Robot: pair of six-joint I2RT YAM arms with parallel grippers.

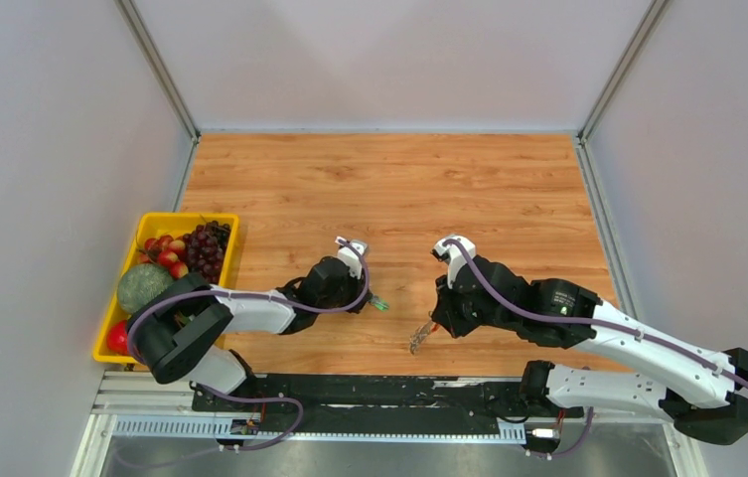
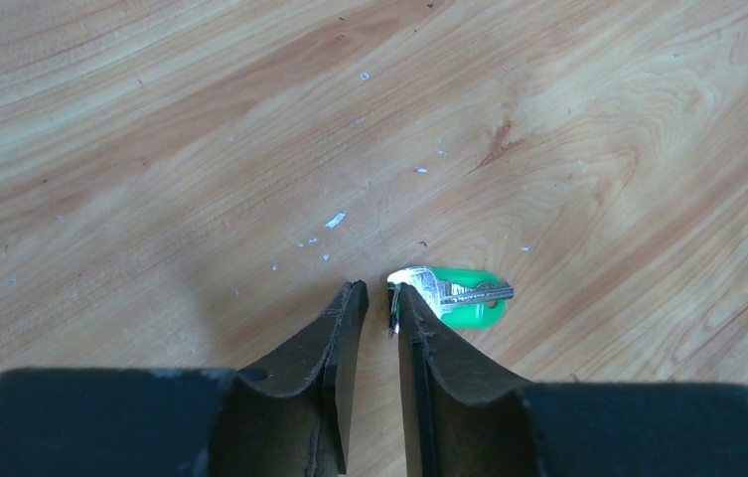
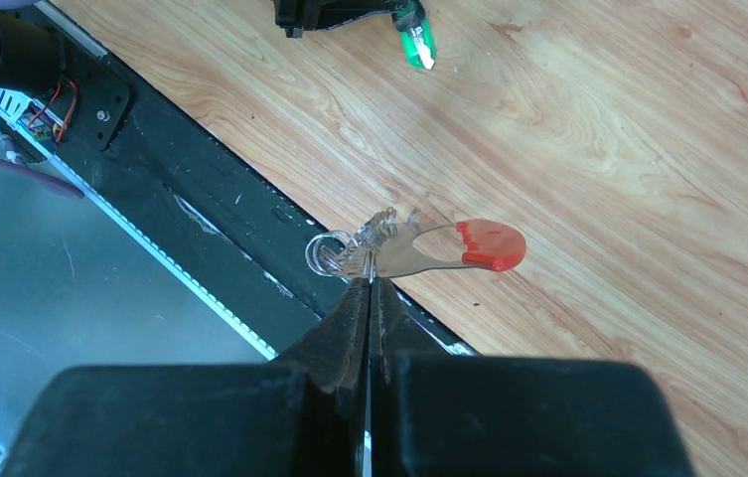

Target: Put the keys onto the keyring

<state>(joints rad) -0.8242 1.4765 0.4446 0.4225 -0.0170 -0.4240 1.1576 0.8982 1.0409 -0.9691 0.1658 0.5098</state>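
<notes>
The key (image 2: 459,295), silvery with a bright green head, lies flat on the wooden table. It touches the outside of my left gripper's right fingertip (image 2: 411,303). My left gripper (image 2: 377,290) is low over the table, its jaws a narrow gap apart with nothing between them. In the top view the key (image 1: 377,303) sits at the left gripper (image 1: 368,298) tip. My right gripper (image 3: 371,280) is shut on the keyring (image 3: 399,250) by its silvery jagged fan, with the red loop (image 3: 492,245) sticking out to the right. It holds the keyring (image 1: 418,340) near the table's front edge.
A yellow tray (image 1: 151,221) with grapes, apples and a melon stands at the left edge. The black mounting rail (image 1: 370,388) runs along the near edge, right below the keyring. Grey walls close in the table on three sides.
</notes>
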